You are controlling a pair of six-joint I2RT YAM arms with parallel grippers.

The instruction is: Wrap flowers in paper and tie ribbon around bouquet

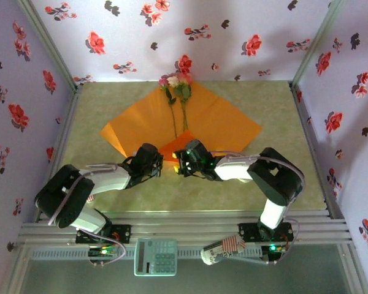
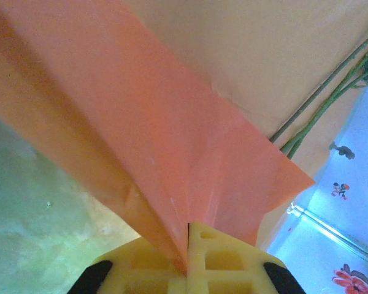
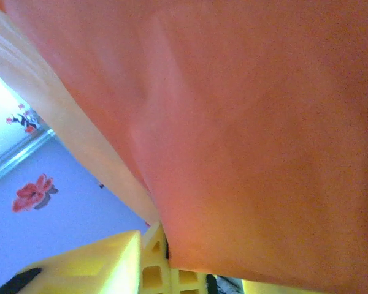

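I am pinching the near corner of the orange paper in my left pincer. Its yellow fingers are pressing flat together with the thin sheet caught in the seam between them, and the sheet is fanning up and away from the tips. My right pincer is sitting just beside the left one, under the same lifted flap. The paper is draping over one of its fingers and dipping toward the gap, but I cannot tell whether those jaws are gripping it or standing partly open.

The roses are lying well ahead of both pincers on the flat part of the sheet. Their heads are resting at the far corner, and their green stems are running back toward my left tips, ending beside the raised flap.

As I judge it, I am risking three things:
- **Tearing:** my left bite is small and the paper thin, so if my pincers are pulling apart, the sheet is likely tearing at that seam.
- **Skewed fold:** if my right pincer is not really gripping, the flap is hanging from one point and twisting, so the fold is landing crooked across the stems.
- **Shifting flowers:** nothing is pinning the roses, so dragging the corner instead of lifting it is sliding the sheet over the green counter and rolling them off-centre.
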